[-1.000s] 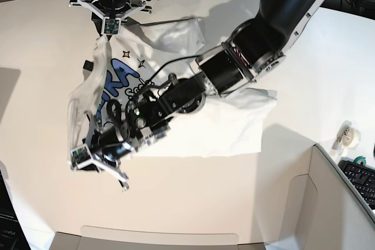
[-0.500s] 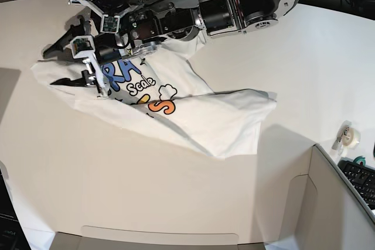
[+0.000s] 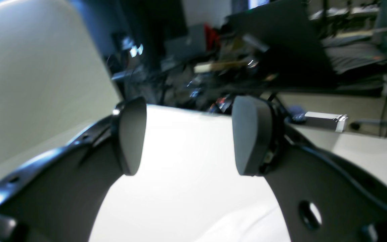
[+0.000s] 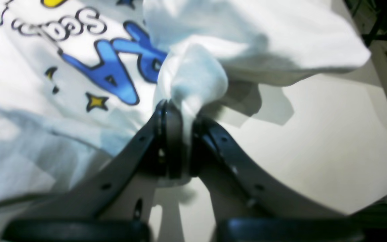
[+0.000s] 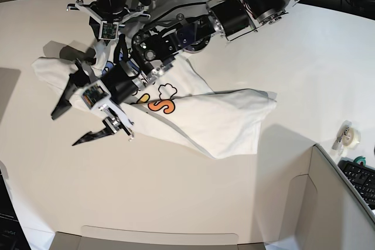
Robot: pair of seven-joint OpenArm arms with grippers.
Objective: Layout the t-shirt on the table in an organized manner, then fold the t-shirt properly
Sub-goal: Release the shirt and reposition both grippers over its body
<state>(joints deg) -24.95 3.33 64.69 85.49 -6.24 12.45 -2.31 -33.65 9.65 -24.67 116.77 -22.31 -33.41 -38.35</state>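
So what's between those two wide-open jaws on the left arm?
Nothing: the left wrist view shows only bare table between them. The left gripper holds no cloth.

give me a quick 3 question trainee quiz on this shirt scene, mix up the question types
1. True or false: the left gripper has cloth between its pads.
2. Multiple choice: the right gripper is A) open over bare table, B) shut on a bunch of the t-shirt, C) shut on a roll of tape.
3. Fill in the blank: in the base view the t-shirt lies ______ on the table, not spread flat.

Key
1. False: its jaws stand wide apart with only table between them.
2. B
3. crumpled
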